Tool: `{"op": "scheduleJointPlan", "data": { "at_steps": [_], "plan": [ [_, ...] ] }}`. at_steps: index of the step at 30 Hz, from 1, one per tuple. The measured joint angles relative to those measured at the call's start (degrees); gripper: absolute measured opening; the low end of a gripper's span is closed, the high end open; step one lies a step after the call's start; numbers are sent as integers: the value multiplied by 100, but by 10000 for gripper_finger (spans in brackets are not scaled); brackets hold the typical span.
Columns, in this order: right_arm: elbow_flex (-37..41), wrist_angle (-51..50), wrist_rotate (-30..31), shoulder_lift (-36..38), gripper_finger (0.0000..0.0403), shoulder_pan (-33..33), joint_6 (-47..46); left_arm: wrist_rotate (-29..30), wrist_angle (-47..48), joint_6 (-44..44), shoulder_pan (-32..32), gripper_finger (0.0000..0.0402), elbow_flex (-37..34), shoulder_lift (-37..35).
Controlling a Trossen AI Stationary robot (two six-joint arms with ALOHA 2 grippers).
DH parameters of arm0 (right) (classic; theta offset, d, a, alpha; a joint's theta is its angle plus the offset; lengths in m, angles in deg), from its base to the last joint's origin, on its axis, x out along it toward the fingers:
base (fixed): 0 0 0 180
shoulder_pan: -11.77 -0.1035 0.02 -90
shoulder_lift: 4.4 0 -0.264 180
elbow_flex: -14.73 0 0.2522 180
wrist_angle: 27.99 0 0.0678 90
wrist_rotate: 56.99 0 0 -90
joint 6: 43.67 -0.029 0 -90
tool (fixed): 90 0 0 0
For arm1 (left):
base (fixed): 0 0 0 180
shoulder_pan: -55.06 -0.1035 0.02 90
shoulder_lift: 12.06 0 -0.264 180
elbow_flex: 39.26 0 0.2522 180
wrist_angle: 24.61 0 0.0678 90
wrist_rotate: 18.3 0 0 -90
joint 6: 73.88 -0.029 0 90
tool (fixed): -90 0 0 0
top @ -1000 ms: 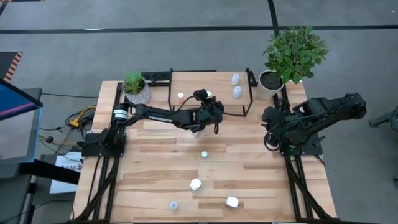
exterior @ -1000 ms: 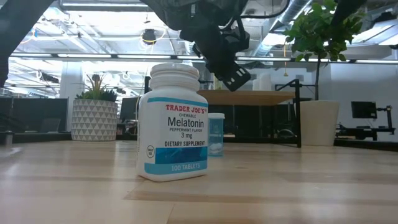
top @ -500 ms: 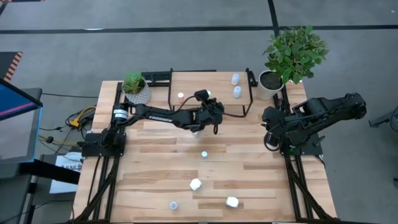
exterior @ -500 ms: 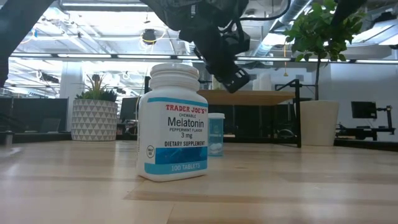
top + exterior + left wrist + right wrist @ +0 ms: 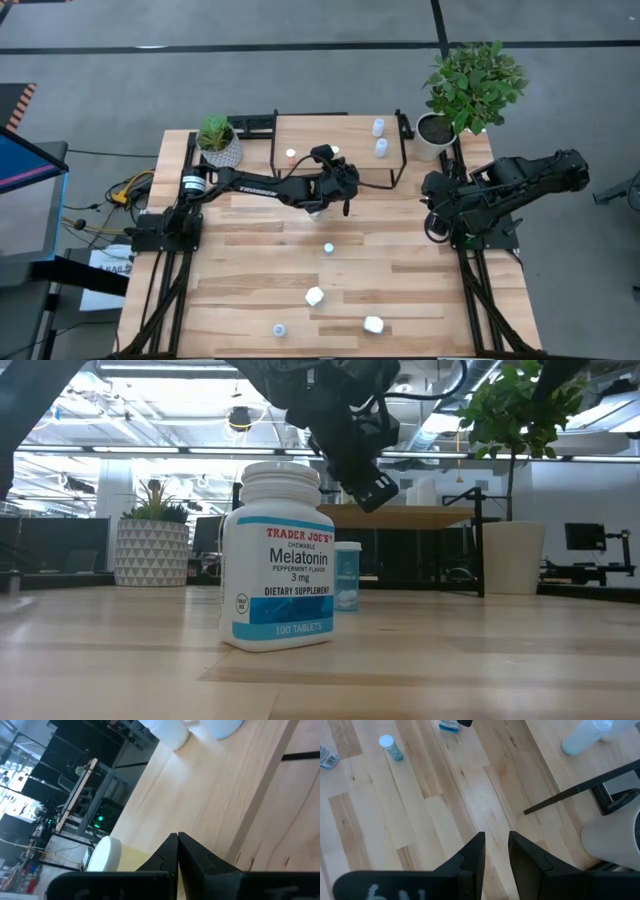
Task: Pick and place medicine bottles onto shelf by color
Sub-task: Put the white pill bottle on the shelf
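The shelf (image 5: 340,140) stands at the table's far middle. On it are two pale bottles (image 5: 379,128) (image 5: 381,148) at its right end and an orange one (image 5: 291,155) at its left. My left gripper (image 5: 348,178) is shut and empty above the shelf's near edge; the low view (image 5: 372,490) and its wrist view (image 5: 177,840) also show it. Loose bottles rest on the table: a pale-blue one (image 5: 328,248), two white ones (image 5: 314,296) (image 5: 373,324) and a small one (image 5: 279,328). My right gripper (image 5: 495,845) waits open at the table's right edge.
A large white Melatonin bottle (image 5: 278,560) stands upright close to the low camera, a pale-blue bottle (image 5: 347,575) behind it. Potted plants stand at the far left (image 5: 218,140) and far right (image 5: 470,90). The shelf's black legs (image 5: 580,795) rise from the table.
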Motion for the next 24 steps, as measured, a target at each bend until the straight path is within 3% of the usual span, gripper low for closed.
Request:
{"op": "scheduleJointPlan", "data": {
  "at_steps": [8, 16, 20, 24],
  "plan": [
    [0, 4, 0, 0, 107, 2, -2, -201, -607, -386, 120, 0, 23, -2],
    [0, 4, 0, 0, 107, 0, -63, -310, -381, -566, 447, 0, 536, -7],
    [0, 2, -2, 0, 107, 2, -66, -571, 1084, -210, 717, 2, 1164, -7],
    [2, 2, -4, 0, 107, 2, -66, -1397, 3265, 810, 938, 23, 2084, -9]
  ]
}}
